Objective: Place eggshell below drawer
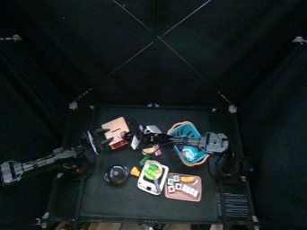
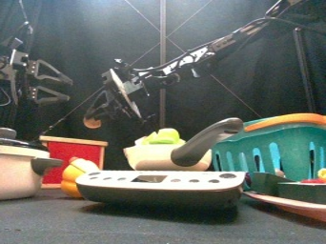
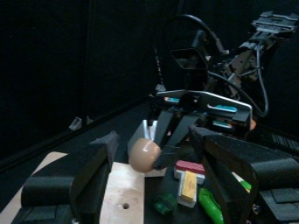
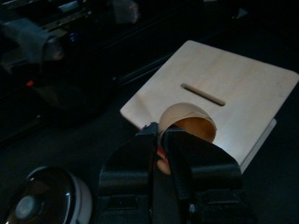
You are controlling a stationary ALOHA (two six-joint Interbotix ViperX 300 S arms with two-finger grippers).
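The eggshell (image 4: pixel 187 129), light, thin and brittle, hangs above the drawer (image 4: pixel 222 101), pinched by its rim in the right gripper (image 4: pixel 163 140); the left gripper (image 3: pixel 152 171) stands spread nearby

One eggshell (image 3: pixel 143 154), one drawer (image 1: pixel 117 128), one orange-rimmed basket (image 2: pixel 283 152), one white pot (image 2: pixel 18 170) at the table's (image 1: pixel 96 193) front left. One grey scale (image 2: pixel 158 187), one white pan (image 1: pixel 153 179) of green and orange pieces. Two arms, two grippers: left gripper (image 3: pixel 158 179), right gripper (image 4: pixel 167 144).
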